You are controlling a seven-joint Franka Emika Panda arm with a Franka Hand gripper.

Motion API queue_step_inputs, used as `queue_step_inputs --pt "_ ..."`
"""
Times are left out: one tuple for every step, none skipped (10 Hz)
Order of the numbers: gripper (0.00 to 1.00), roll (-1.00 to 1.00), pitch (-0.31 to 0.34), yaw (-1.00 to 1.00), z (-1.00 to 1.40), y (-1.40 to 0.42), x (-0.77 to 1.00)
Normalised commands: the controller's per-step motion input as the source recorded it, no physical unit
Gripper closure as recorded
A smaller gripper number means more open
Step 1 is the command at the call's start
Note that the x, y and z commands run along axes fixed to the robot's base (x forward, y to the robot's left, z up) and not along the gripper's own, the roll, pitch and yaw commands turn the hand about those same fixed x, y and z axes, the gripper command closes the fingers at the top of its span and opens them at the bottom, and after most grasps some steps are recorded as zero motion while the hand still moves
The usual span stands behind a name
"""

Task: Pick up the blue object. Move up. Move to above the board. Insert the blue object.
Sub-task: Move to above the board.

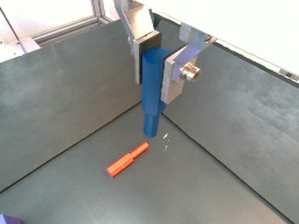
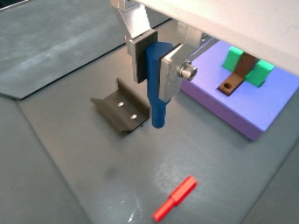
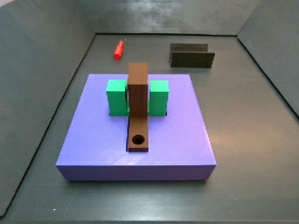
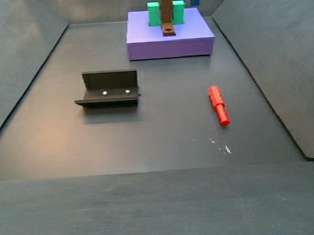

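My gripper (image 1: 159,73) is shut on the blue object (image 1: 152,98), a thick bright blue peg that hangs upright between the silver fingers. Both wrist views show it (image 2: 160,94) in the gripper (image 2: 156,70); its lower end is clear of the floor. The board (image 3: 138,109), a brown plank with a round hole near its near end, passes through a green block (image 3: 115,97) on a purple platform (image 3: 93,149). A wrist view shows the board (image 2: 232,82) off to the side of the gripper. Neither side view shows the gripper, but one shows the peg at its top edge.
A short red stick (image 4: 219,106) lies on the grey floor, also seen below the gripper (image 1: 128,160). The fixture (image 4: 108,88) stands on the floor off to the side of the peg (image 2: 126,107). Grey walls enclose the floor.
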Motion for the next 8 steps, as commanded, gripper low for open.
queue_step_inputs --pt "1.00 -0.01 0.168 -0.32 0.16 -1.40 0.10" --pt "1.00 0.01 0.142 -0.18 0.16 -1.40 0.10" --pt "1.00 -0.04 0.108 -0.08 0.17 -1.40 0.11" --pt "1.00 -0.02 0.096 -0.03 0.18 -1.40 0.11" --pt "1.00 -0.02 0.095 -0.02 0.18 -1.40 0.12" --pt "1.00 0.01 0.110 0.00 0.18 -1.40 0.15" --pt "1.00 0.01 0.123 0.01 0.18 -1.40 0.16" --pt "1.00 0.00 0.153 0.01 0.19 -1.40 0.21"
